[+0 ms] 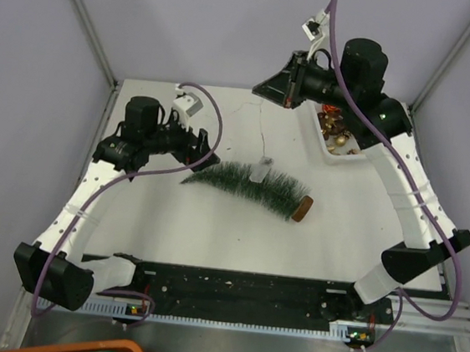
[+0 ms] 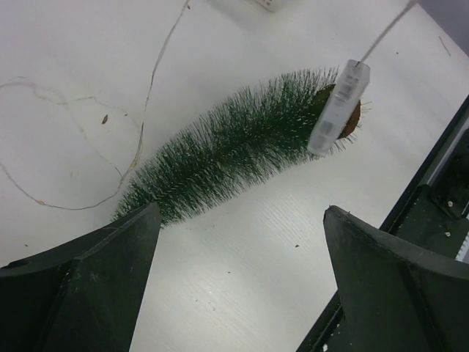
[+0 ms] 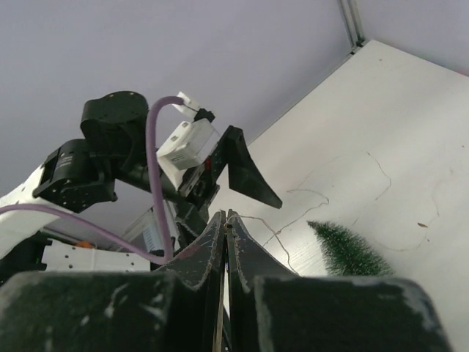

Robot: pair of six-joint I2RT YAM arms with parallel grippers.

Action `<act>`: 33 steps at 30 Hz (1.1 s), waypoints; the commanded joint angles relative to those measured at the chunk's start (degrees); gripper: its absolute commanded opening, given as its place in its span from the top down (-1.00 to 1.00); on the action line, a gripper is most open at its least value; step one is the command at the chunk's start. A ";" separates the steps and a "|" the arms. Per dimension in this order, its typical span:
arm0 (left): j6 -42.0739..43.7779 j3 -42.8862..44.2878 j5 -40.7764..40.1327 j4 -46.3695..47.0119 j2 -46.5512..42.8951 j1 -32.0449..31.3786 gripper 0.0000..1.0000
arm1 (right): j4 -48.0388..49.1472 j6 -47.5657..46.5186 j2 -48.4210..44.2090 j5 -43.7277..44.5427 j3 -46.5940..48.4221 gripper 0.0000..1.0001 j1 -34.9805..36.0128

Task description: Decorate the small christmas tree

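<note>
Small christmas tree [image 1: 251,186]: lies on its side mid-tabletop, a slim, slightly bowed cone of dark green bottle-brush bristles with pale tips; the pointed tip is to the left and the foot to the right.
Wooden base [image 1: 302,209]: a round brown disc at the tree's right end, tipped on edge.
Tabletop [image 2: 242,293]: matte white with a faint grain and a few dark specks.
Left end effector [image 2: 240,211]: spread wide and holding nothing; its two blunt, dark wedge-shaped fingers flank the tree's tip from well above the surface.
Right end effector [image 3: 226,218]: raised at the far side, with scuffed black fingers pressed together on a thin wire [image 2: 143,125].
Thin wire: hair-fine and pale; the rest lies in loose curves on the tabletop beyond the tree.
Translucent box [image 2: 338,108]: a small frosted plastic oblong that dangles from the wire over the tree's wide end.
Baubles [image 1: 338,130]: glossy red and brown balls heaped in a white tray [image 1: 322,143] at the far right.
</note>
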 commanded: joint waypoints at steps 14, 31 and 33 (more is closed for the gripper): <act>13.85 -1.22 -6.37 0.75 -3.34 -1.08 -0.97 | 2.33 -2.18 -10.40 -1.57 -11.40 1.00 6.68; 22.82 -5.45 0.13 -0.83 -1.85 -1.78 -0.75 | 6.81 -0.42 -15.14 -4.91 -20.72 1.00 9.32; 23.09 -5.18 0.84 -0.84 -1.41 -1.78 -0.52 | 7.42 -0.07 -15.76 -5.18 -21.86 1.00 9.41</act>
